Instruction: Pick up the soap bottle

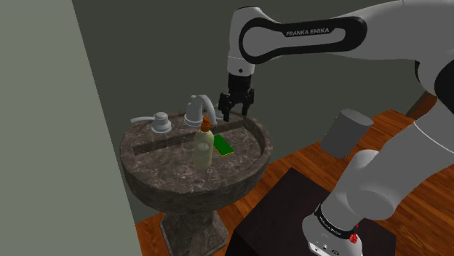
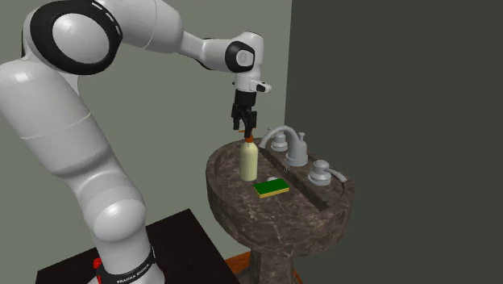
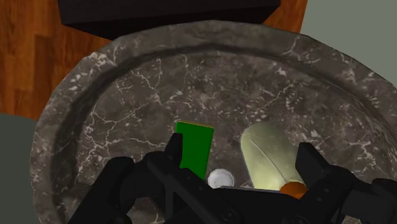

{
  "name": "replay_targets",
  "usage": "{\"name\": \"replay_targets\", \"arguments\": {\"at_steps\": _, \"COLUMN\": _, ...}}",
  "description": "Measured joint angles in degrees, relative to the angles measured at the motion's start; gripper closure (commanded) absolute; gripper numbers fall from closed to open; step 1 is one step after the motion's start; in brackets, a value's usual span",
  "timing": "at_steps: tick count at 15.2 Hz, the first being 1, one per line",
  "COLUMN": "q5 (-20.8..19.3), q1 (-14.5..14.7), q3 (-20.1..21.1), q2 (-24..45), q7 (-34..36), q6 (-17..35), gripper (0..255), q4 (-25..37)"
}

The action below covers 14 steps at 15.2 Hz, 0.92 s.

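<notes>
I have the end effector (image 1: 237, 113) hanging over the sink (image 1: 196, 182), fingers pointing down and standing wide apart, clasping nothing. In the second exterior view the end effector (image 2: 248, 127) sits right above the soap bottle (image 2: 248, 161), its fingertips level with the orange-brown cap. I cannot tell whether they touch it.

The soap bottle (image 1: 204, 145) is pale yellow-green and stands upright in the basin, in front of the faucet (image 1: 198, 109) that rises from the sink's back edge by the wall. A green sponge (image 1: 223, 147) with a yellow underside lies flat in the basin just beside the bottle. A round grey knob (image 2: 321, 171) sits on the same back edge, along from the faucet (image 2: 282, 137).

Through the wrist view I look straight down into the dark marbled sink (image 3: 191, 83). The soap bottle (image 3: 270, 159) shows between the two open fingers of the end effector (image 3: 242, 151), its cap nearer one finger, and the sponge (image 3: 194, 146) lies by the other. A small pale drain (image 3: 218, 179) sits between sponge and bottle.

The dark stand (image 1: 276, 218) rests on a wooden floor (image 1: 429, 211) near the sink's pedestal.
</notes>
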Motion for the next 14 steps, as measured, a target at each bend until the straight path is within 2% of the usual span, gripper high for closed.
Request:
{"name": "replay_targets", "arguments": {"at_steps": 7, "q5": 0.6, "q1": 2.1, "q3": 2.7, "q2": 12.5, "q7": 3.7, "q6": 2.0, "gripper": 0, "q4": 11.6}}
{"name": "replay_targets", "arguments": {"at_steps": 9, "q5": 0.6, "q1": 2.3, "q3": 2.9, "q2": 14.3, "q7": 4.1, "q6": 2.7, "gripper": 0, "q4": 12.7}}
{"name": "replay_targets", "arguments": {"at_steps": 14, "q5": 0.6, "q1": 2.4, "q3": 3.0, "q2": 15.4, "q7": 3.9, "q6": 6.4, "gripper": 0, "q4": 10.2}}
